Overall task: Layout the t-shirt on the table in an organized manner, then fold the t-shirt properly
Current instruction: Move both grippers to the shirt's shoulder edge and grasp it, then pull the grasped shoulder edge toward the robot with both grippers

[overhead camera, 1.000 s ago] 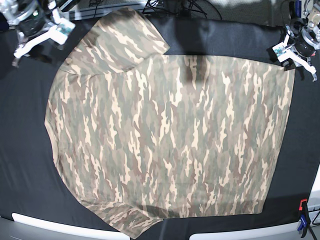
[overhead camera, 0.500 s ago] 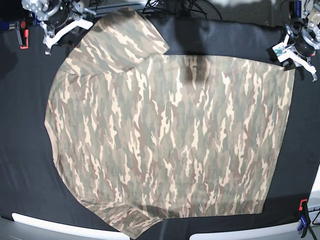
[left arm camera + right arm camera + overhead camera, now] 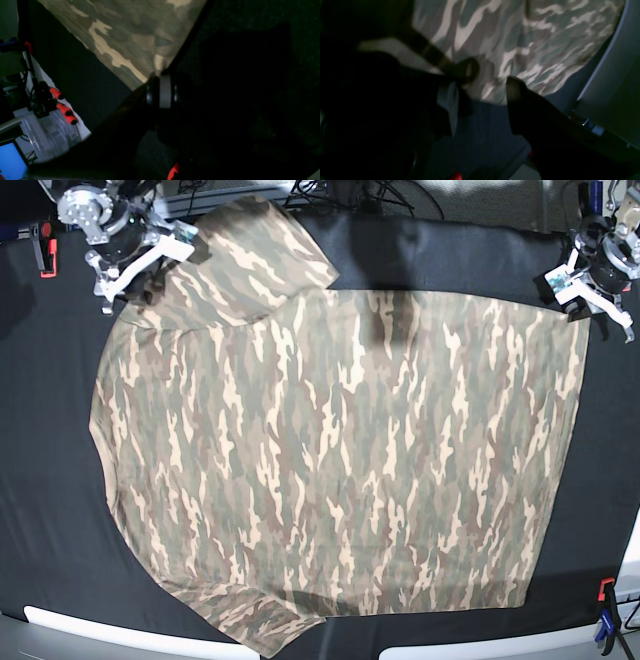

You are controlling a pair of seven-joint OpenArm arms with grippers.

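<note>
While the t-shirt [image 3: 330, 460] lies flat, the right claw [image 3: 150, 265] overlaps its sleeve edge.

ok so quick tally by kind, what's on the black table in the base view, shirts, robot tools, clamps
t-shirt: 1
tools: 2, right tool and left tool
red-handled clamps: 2, one top left, one bottom right
total: 5

Base view: evenly bright, sharp, edges bowed by the wide lens.
Shadow: a dark vertical streak falls across the t-shirt [image 3: 340, 450] near its top edge.
Left wrist view: very dim, right half nearly black.
Right wrist view: dim, soft, end effector [image 3: 490, 82] blurred.
</note>
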